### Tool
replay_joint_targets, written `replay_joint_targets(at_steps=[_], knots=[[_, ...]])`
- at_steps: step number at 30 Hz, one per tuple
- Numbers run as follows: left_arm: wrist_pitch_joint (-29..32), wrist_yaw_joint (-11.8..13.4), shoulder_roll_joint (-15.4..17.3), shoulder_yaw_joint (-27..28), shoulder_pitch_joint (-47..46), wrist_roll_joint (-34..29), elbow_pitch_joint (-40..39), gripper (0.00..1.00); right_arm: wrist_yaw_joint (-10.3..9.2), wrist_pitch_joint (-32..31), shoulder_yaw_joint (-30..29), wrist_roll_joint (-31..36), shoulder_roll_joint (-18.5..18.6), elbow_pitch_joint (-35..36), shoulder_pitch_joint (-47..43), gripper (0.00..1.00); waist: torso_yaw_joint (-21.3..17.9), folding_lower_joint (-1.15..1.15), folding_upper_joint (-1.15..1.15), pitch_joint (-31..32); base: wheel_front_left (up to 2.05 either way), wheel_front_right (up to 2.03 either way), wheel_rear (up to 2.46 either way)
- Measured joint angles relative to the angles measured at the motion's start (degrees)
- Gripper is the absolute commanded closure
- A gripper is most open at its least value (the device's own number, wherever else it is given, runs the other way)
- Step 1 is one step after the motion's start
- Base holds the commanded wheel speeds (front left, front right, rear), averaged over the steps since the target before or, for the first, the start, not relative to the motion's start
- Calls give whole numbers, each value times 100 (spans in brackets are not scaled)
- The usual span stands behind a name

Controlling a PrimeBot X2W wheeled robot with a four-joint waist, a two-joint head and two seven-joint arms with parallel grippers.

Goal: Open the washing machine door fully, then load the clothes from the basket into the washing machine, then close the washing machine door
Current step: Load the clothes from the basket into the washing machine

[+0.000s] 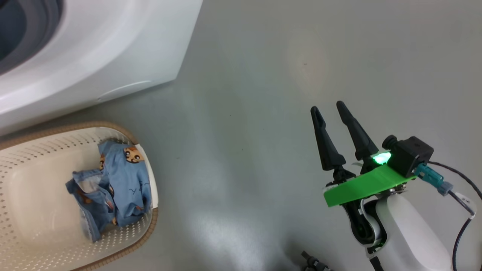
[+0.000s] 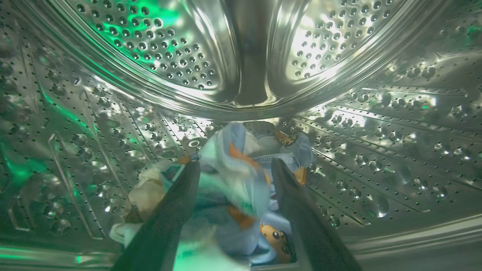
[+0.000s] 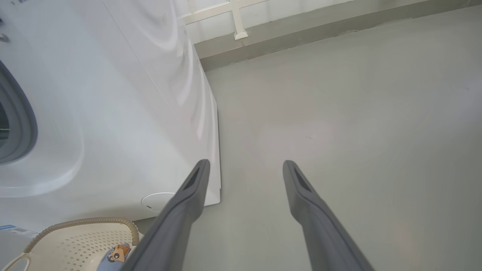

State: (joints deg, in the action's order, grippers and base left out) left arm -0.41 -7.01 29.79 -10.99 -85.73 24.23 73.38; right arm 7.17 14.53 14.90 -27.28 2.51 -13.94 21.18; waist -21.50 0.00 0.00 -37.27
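Light-blue fabric clothes carry orange-brown bear faces. The rounded cream-white plastic basket is dotted with holes, its woven rim brown. The boxy white washing machine has a perforated steel drum gleaming silver, green-tinged.

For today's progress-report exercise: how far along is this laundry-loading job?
Done: machine opened, since the left gripper reaches inside the drum, where bear-print clothes lie. In hand: its jaws stand apart over them. Left: a garment in the basket, then closing the door; right gripper idle, open.
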Motion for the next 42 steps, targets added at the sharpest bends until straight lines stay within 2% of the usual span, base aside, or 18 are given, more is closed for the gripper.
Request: replay_joint_targets(at_steps=[7, 11, 23, 31, 35, 42], knots=[[67, -9, -65, 1, 202, 166, 77, 0, 0, 0, 3, -1, 0, -118, 102, 0, 67, 0, 0, 240, 0, 0, 0], [-168, -12, -149, -59, 553, 212, 86, 0, 0, 0, -14, 0, 1, -197, 101, 0, 110, 0, 0, 459, 0, 0, 0], [-1023, -51, -746, -287, 2059, 818, -292, 0, 0, 0, -85, 88, 10, -533, 26, 0, 382, 0, 0, 1405, 0, 0, 0], [-1362, -51, -957, -399, 3034, 917, -681, 0, 0, 0, -107, 91, 199, -713, -252, 0, 620, 0, 0, 2054, 0, 0, 0], [-1396, -11, -1003, -377, 3675, 914, -994, 0, 0, 0, -104, 45, 349, -781, -337, 0, 737, 0, 0, 2392, 0, 0, 0], [-1406, 214, -1139, -182, 4852, 821, -2206, 0, 0, 0, -83, -120, 554, -866, -564, 0, 963, 0, 0, 2945, 0, 0, 0]])
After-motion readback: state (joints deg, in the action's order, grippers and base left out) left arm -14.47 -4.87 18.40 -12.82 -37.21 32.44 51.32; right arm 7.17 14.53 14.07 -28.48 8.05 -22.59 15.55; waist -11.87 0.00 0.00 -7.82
